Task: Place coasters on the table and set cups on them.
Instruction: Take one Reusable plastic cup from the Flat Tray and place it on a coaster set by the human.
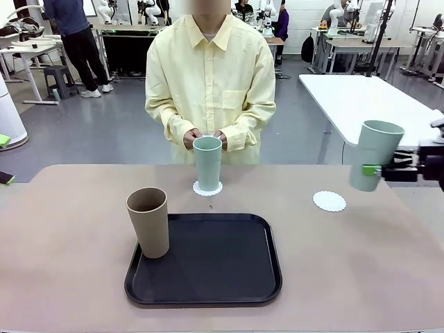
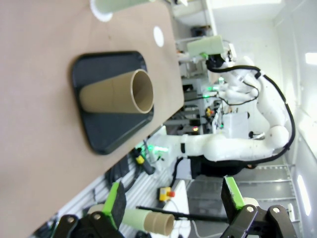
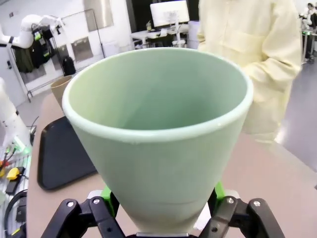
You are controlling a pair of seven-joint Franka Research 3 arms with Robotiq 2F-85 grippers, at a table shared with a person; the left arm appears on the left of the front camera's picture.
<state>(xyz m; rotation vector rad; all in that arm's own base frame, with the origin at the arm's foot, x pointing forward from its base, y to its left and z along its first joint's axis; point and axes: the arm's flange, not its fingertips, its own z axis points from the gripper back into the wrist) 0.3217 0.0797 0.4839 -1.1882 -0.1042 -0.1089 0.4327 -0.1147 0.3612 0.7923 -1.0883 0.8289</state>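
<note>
My right gripper (image 1: 372, 170) is shut on a mint green cup (image 1: 374, 156), held tilted in the air off the table's right edge, right of a bare white coaster (image 1: 329, 201). In the right wrist view this cup (image 3: 158, 129) sits between the green pads (image 3: 218, 191). A second mint cup (image 1: 207, 162) stands on a coaster (image 1: 207, 189) at the far middle, just in front of the person's hands. The tan-brown cup (image 1: 148, 222) stands on the left edge of a black tray (image 1: 208, 260). My left gripper (image 2: 171, 201) is open, off the table's left side, with the tan cup (image 2: 116, 92) far ahead.
The person in a yellow shirt (image 1: 211, 76) stands at the far side, hands together by the middle cup. The beige table (image 1: 361, 257) has open room right of the tray. A white table (image 1: 361, 100) stands behind at the right.
</note>
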